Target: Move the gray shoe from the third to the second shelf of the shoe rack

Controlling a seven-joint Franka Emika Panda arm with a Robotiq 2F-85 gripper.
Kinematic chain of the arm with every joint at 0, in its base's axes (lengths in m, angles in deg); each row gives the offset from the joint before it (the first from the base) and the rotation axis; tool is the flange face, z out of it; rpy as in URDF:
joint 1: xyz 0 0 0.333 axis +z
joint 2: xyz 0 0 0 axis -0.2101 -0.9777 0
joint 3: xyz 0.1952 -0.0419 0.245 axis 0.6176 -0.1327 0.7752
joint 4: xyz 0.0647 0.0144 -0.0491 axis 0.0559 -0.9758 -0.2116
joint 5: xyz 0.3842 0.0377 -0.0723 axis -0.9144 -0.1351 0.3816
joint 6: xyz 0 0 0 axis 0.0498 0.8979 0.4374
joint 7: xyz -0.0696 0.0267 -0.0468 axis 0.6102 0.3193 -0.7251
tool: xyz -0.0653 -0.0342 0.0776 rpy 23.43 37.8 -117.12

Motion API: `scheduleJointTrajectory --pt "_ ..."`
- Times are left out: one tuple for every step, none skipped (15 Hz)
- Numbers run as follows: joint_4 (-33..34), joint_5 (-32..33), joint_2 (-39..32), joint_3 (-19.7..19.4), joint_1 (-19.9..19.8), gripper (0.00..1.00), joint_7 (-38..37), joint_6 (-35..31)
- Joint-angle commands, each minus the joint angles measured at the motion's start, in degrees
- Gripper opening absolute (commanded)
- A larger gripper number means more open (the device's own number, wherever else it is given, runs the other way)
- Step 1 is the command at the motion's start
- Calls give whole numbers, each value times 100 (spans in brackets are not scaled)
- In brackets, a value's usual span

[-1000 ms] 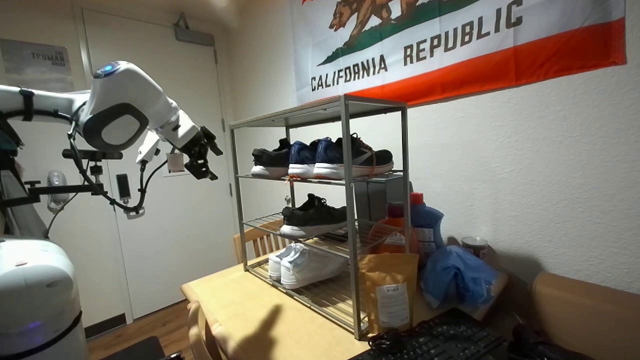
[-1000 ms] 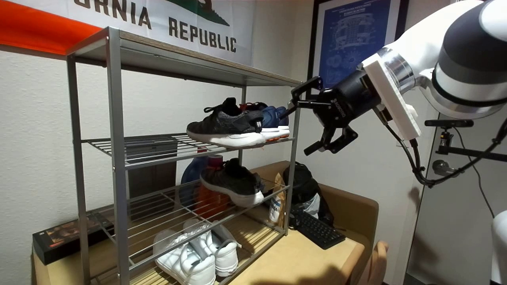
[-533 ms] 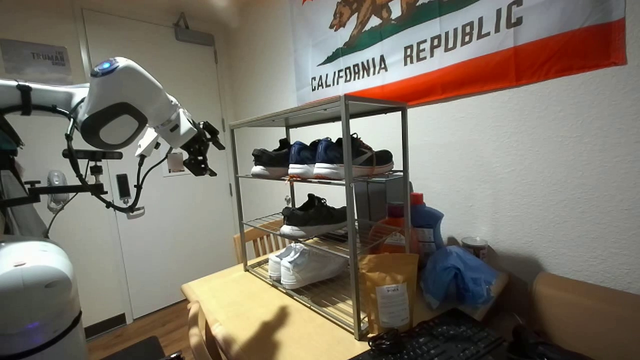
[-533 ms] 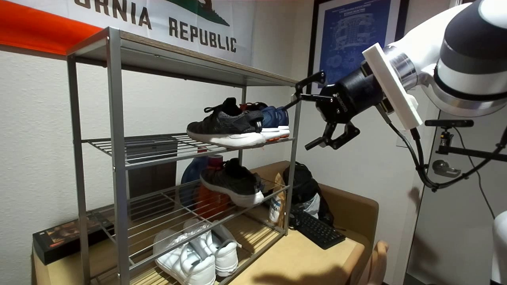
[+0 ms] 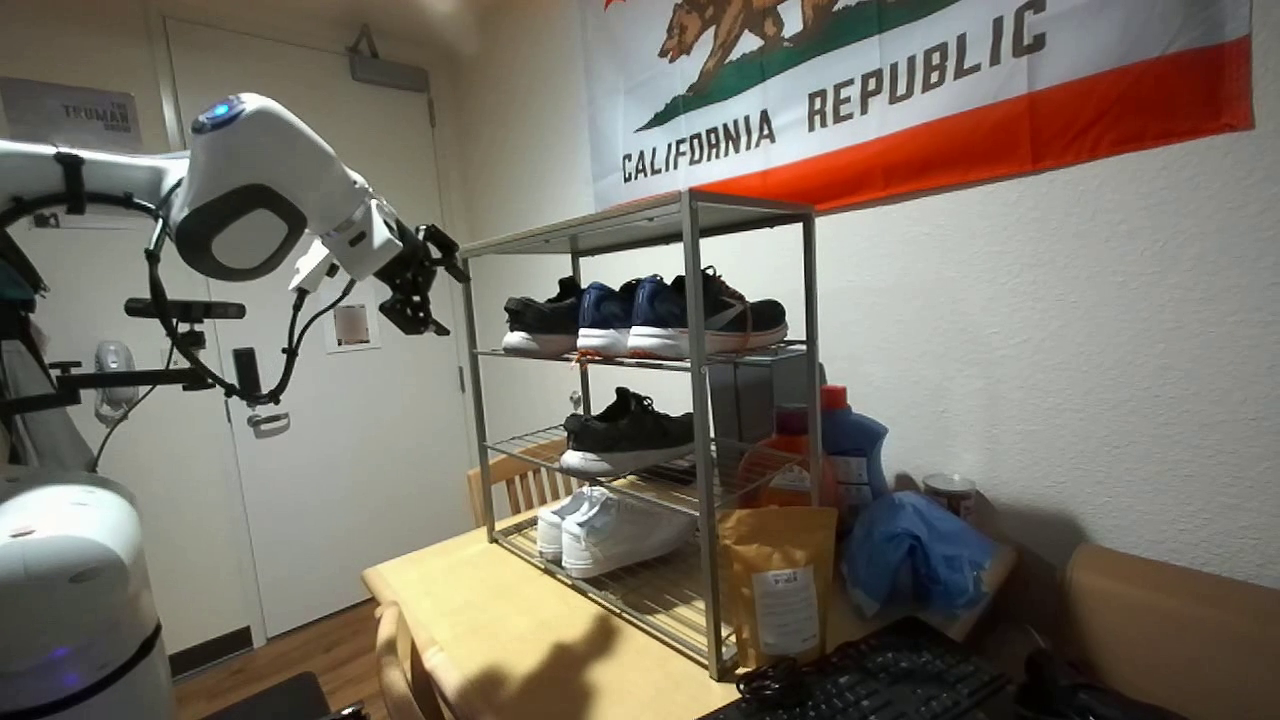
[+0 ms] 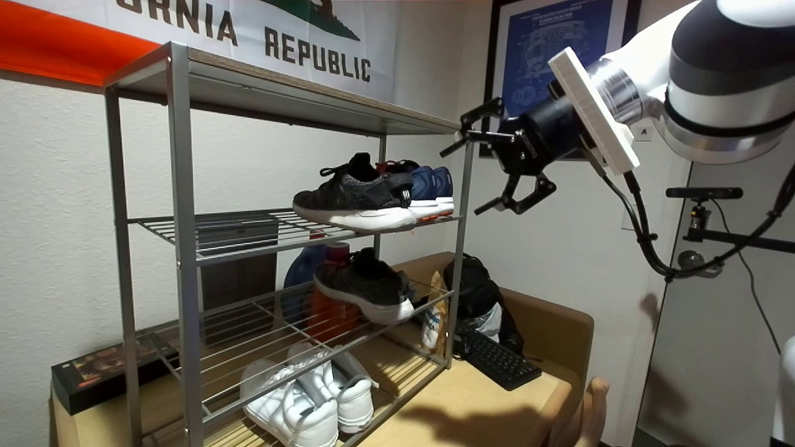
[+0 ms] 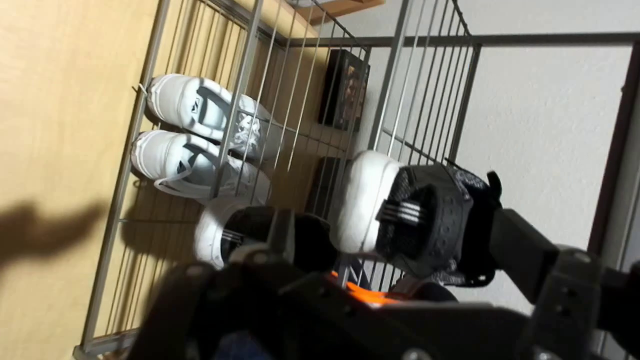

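Two fingers point(image 6: 489, 206) of mine stand wide apart, empty; in an exterior view the gray shoe point(image 6: 366, 194) lies left of them on the third shelf point(image 6: 279, 246), heel toward me, toe far.

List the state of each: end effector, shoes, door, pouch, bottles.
End effector: open, empty.
Gray shoe: upright, third shelf from bottom.
Blue shoes: upright, same shelf.
Dark shoe: upright, second shelf.
White shoes: upright, bottom shelf.
Door: closed.
Brown pouch: upright.
Bottles: upright, capped.
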Motion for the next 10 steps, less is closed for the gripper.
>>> scheduleJointTrajectory --pt "1005 104 -914 -189 -465 100 -512 439" --pt "1250 135 -1157 -265 -483 100 -533 551" --pt "1486 185 -1387 -290 -529 100 -580 659" --pt "1711 234 -1619 -282 -577 100 -636 752" --pt "1918 315 -1838 -241 -620 100 -664 868" --pt "2104 402 -2026 -218 -639 100 -699 1017" --pt "2258 565 -2208 -156 -666 100 -777 1156" --pt "2388 716 -2367 -128 -648 100 -868 1301" --pt "2489 879 -2501 -76 -634 100 -974 1445" --pt "2561 1025 -2607 -18 -623 100 -1056 1528"
